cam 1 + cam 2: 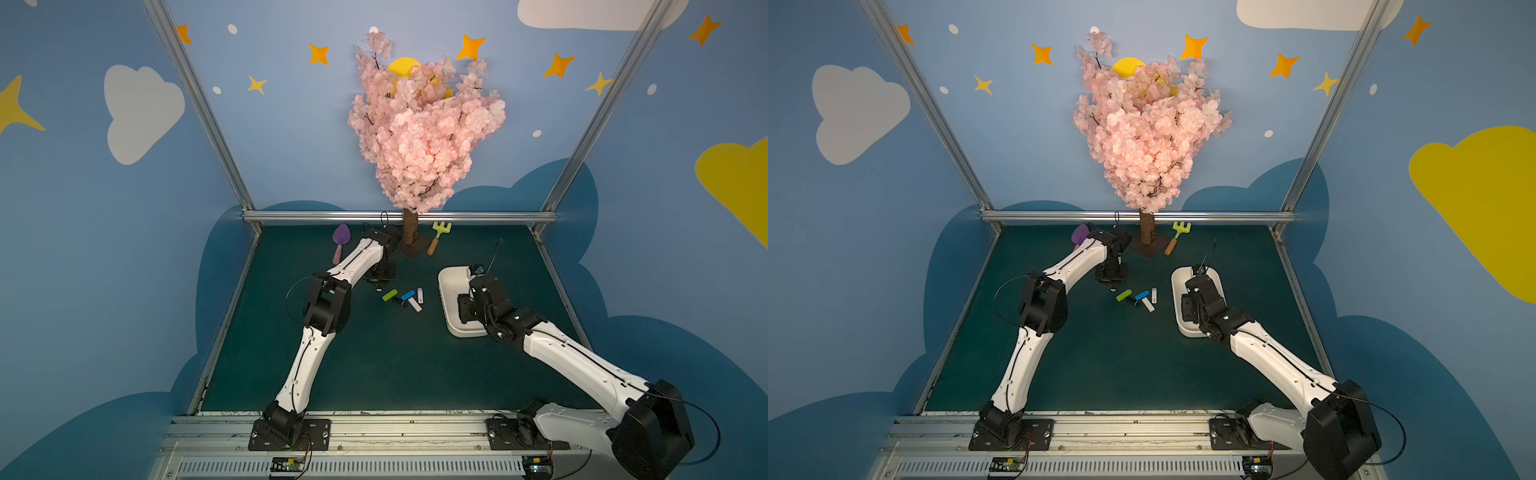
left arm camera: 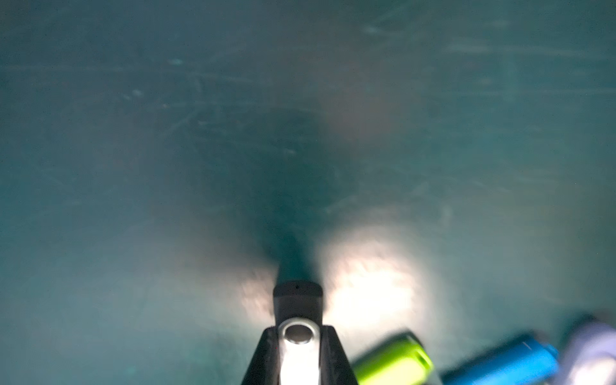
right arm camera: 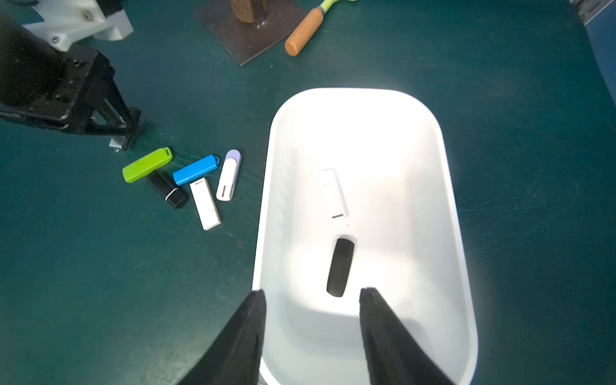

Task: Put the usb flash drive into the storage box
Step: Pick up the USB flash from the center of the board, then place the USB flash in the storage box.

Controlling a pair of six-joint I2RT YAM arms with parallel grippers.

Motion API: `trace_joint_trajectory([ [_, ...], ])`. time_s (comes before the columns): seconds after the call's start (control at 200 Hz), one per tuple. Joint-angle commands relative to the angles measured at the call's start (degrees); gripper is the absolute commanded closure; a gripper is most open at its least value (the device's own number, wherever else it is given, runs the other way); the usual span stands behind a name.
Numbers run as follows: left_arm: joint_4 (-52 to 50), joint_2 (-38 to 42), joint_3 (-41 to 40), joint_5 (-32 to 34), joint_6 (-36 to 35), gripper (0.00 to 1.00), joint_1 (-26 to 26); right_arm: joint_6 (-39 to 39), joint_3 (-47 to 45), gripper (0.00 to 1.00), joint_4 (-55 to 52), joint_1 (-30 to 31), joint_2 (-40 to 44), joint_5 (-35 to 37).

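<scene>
Clamping a silver flash drive (image 2: 298, 361) in my left gripper (image 2: 298, 333), right gripper (image 3: 311, 293) released, I counted two drives (image 3: 340, 266) in the storage box (image 3: 445, 166), five loose drives (image 3: 196, 169).

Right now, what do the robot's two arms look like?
The left arm and right arm have white curved shells with chunky black joints. A thin black cable loops beside each elbow. The fingers are black tapering wedges.

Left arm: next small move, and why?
Probably a short straight lift. The left jaws are shut on the silver-and-black swivel flash drive, low over the dark green mat, with a lime-green plastic flash drive close beside it. Rising first should avoid knocking that one before heading to the white plastic storage box.
</scene>
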State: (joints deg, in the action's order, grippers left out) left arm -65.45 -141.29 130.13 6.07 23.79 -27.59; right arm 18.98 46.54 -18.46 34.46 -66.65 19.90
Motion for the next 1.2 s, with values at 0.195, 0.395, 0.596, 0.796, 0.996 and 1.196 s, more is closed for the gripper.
trace_joint_trajectory([
  [0.195, 3.1, 12.2, 0.8, -7.5, 2.3, 0.88, -9.8, 7.5, -5.4, 0.50, 1.4, -5.7, 7.0, 8.5],
  [0.395, 7.5, 10.7, 3.2, -15.6, 5.0, 0.87, -14.6, 12.0, -7.7, 0.51, 2.4, -8.8, 9.5, 10.4],
  [0.596, 11.1, 5.9, 6.2, -22.1, 8.1, 0.87, -16.8, 12.2, -9.3, 0.52, 2.7, -9.3, 9.6, 9.9],
  [0.796, 13.2, 1.6, 8.6, -23.6, 9.7, 0.85, -18.2, 12.2, -8.8, 0.52, 2.7, -9.4, 8.7, 8.9],
  [0.996, 12.7, -1.5, 10.0, -22.4, 8.7, 0.79, -18.4, 12.4, -8.6, 0.52, 3.1, -9.4, 8.2, 6.8],
  [1.196, 10.6, -4.7, 14.8, -22.9, 8.1, 0.61, -18.4, 12.3, -8.7, 0.52, 3.1, -9.5, 8.9, 6.7],
])
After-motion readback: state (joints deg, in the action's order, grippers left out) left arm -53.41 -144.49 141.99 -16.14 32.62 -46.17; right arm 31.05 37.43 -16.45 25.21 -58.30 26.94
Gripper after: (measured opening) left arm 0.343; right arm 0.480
